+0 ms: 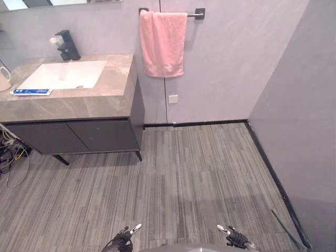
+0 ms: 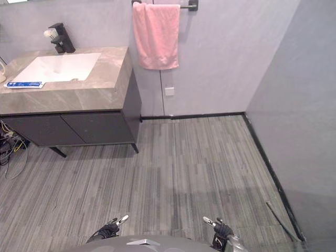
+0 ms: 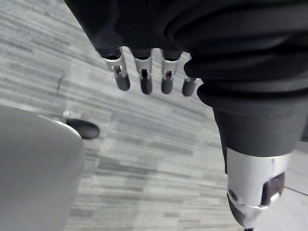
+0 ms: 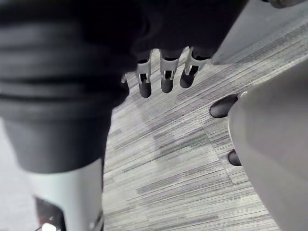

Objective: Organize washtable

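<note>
1. The striped grey floor (image 1: 199, 173) lay open between the robot and the washtable, which stood well apart from it. The approach looked like the first risk: a short stop would leave everything out of reach.
2. The dark vanity cabinet (image 1: 79, 135) carried a stone-patterned tabletop (image 1: 113, 84). A tangle of cables (image 1: 10, 152) lay on the floor by its left end and could catch a foot.
3. A pink towel (image 1: 163, 44) hung from a wall rail just beside the tabletop's right corner. An arm swinging wide there could drag it down.
4. The white basin (image 1: 63, 74) sat in the tabletop, with a black faucet (image 1: 67, 46) behind it.
5. A flat blue-and-white tube (image 1: 32, 92) lay on the tabletop at the basin's front left corner. A clumsy push could slide it into the basin.
6. A pale cup (image 1: 4, 80) stood near the tabletop's left end, partly cut off, so it was easy to knock.
7. The left robot hand (image 1: 124, 239) and right robot hand (image 1: 236, 239) hung low, fingers straight and relaxed, holding nothing.
</note>
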### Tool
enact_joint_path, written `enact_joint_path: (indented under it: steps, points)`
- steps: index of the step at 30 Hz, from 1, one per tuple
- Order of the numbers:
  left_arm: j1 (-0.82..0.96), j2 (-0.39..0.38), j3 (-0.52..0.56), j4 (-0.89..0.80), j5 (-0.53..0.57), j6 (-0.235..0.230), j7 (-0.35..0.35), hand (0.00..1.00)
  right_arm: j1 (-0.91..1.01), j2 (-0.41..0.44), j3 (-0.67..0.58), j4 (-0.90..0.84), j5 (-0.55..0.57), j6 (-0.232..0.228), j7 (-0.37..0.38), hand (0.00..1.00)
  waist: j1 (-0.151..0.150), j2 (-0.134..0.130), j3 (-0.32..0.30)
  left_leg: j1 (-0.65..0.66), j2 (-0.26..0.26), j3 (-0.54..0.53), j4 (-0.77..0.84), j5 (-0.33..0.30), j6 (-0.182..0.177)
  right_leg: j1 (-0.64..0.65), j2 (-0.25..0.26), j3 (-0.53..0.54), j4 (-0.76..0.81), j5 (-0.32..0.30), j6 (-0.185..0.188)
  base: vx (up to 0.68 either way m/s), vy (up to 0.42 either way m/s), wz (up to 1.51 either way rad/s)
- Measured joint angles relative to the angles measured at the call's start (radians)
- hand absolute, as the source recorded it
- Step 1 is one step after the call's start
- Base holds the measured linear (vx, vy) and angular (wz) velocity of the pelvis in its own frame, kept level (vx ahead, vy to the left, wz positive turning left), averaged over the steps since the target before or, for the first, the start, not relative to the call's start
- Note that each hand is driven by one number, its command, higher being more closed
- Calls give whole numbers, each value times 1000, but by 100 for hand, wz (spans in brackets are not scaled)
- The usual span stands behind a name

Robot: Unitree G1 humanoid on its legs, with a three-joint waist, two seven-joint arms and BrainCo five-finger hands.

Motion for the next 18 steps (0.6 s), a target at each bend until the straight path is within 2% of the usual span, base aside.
enact_joint_path:
  steps: [6,18]
  points:
    - [3,-6,8,1,0,-1,-8,0,4,6,-52,0,14,0,-11,0,-1,-7,5,-4,4,12,-20,2,-3,-19,2,-4,10,-15,-4,-50,-3,-2]
    - [-12,-5,7,34,-2,-6,-4,0,-1,8,2,0,8,-2,-18,0,-4,-16,5,-1,5,5,-11,8,2,-2,2,-25,-10,-7,-1,68,-12,3]
